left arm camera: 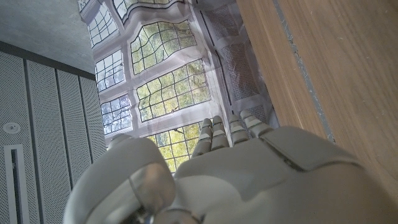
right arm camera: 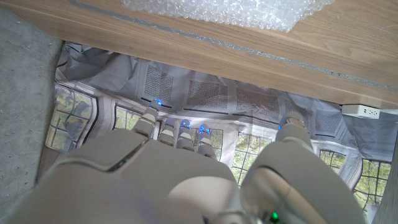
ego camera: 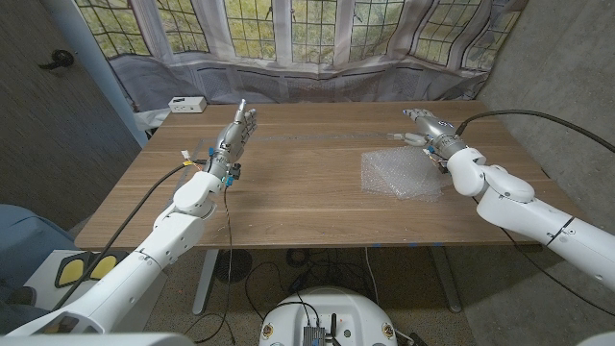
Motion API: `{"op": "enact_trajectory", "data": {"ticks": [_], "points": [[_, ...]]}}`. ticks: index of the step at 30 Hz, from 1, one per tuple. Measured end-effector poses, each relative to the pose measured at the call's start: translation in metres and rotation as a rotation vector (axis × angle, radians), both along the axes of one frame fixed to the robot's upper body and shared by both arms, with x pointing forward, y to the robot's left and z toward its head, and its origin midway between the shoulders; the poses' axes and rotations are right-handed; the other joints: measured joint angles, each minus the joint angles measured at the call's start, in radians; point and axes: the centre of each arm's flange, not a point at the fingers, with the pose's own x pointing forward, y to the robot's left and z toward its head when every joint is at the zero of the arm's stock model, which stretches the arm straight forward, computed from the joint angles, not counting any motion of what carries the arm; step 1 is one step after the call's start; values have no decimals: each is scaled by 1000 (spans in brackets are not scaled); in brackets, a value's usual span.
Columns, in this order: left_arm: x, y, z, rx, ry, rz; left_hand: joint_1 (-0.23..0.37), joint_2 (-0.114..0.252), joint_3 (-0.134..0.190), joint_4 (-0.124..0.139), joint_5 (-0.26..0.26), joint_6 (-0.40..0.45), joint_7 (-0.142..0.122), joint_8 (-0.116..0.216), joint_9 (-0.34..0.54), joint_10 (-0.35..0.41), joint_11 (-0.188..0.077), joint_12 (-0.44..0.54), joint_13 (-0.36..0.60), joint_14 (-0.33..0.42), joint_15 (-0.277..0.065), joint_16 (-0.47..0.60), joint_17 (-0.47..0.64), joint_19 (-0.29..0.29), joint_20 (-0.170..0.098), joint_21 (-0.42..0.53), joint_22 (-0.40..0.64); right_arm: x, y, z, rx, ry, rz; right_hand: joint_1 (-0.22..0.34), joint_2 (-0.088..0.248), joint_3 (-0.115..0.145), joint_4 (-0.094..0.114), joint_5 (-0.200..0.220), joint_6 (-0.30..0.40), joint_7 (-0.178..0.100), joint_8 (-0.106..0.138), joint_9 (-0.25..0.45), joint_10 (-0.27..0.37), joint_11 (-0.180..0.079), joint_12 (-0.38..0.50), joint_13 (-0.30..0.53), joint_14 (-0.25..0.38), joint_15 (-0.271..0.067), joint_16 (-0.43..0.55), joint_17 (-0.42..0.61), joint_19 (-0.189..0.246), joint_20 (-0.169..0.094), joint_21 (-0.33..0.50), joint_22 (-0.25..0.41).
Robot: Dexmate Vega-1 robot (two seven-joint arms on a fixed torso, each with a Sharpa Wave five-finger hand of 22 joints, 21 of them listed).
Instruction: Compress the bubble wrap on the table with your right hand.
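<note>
Head view, wrap: the bubble wrap [ego camera: 402, 173] is seen lying flat on the right half of the counter [ego camera: 288, 192], toward the robot's right arm. Its long axis is laid roughly across the counter, left to right; no clear pointing end can be made out on the crumpled sheet.
Head view, right hand: the right hand [ego camera: 428, 129] is held above the counter just beyond the wrap's far right corner, fingers stretched toward the far edge. Nothing is gripped; the fingers are seen extended and apart from the wrap.
Head view, left hand: the left hand [ego camera: 236, 133] is raised over the counter's left half, well apart from the wrap, fingers straight and close together, nothing held.
Head view, rest: a white box [ego camera: 187, 104] is seen at the far left corner, and a window backdrop [ego camera: 288, 38] behind the counter.
Left wrist view: the palm side of the left hand [left arm camera: 249, 168] is shown, fingers extended toward the backdrop, with the counter [left arm camera: 323, 68] beside it.
Right wrist view: the palm side of the right hand [right arm camera: 186, 180] is shown with fingers extended and empty; the wrap [right arm camera: 217, 12] lies on the counter [right arm camera: 186, 43], apart from the fingertips.
</note>
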Motion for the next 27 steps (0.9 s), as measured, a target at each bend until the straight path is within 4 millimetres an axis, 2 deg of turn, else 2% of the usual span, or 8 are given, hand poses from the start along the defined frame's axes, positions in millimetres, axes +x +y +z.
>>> {"op": "enact_trajectory", "data": {"ticks": [4, 14, 21, 27], "points": [[0, 0, 0, -1, 1, 1, 0, 0, 4, 4, 0, 0, 0, 0, 0, 0, 0, 0, 0, 0, 0, 0, 0, -2, 2, 0, 0, 2, 2, 0, -12, 18, -10, 5, -5, 0, 0, 0, -21, -1, 0, 0, -10, 3, 0, 0, -5, 5, 0, 0, 0, 0, 0, 0], [0, -1, -2, -6, 11, 3, 0, 0, 4, 4, 0, 0, 0, 0, 0, 0, 0, 0, 0, 4, 4, 0, 0, -2, 2, 0, 0, 9, 6, 1, -37, 107, -35, 13, -13, 0, 0, 3, -45, 22, 0, 0, -33, 16, 0, 5, -10, 10, 0, 0, 0, 0, 0, 0], [-1, 0, -2, -8, 12, 7, 0, 0, 4, 4, 0, 0, 0, 0, 0, 0, 0, 0, 0, 4, 4, 0, 0, -2, 2, 0, 0, 11, 9, 2, -55, 147, -47, 18, -18, 0, 0, 4, -58, 28, 0, 0, -39, 21, 0, 5, -14, 14, 0, 0, 0, 0, 8, 0], [-2, 0, -3, -7, 15, 8, 0, 0, 4, 4, 0, 0, 0, -4, 0, 0, 0, 0, 0, 4, 4, 0, 0, -2, 2, 0, 0, 14, 11, 1, -69, 170, -59, 27, -27, 0, 0, 4, -77, 23, 0, 0, -49, 21, 0, 5, -14, 14, 0, 0, 0, 0, 8, 0]]}}
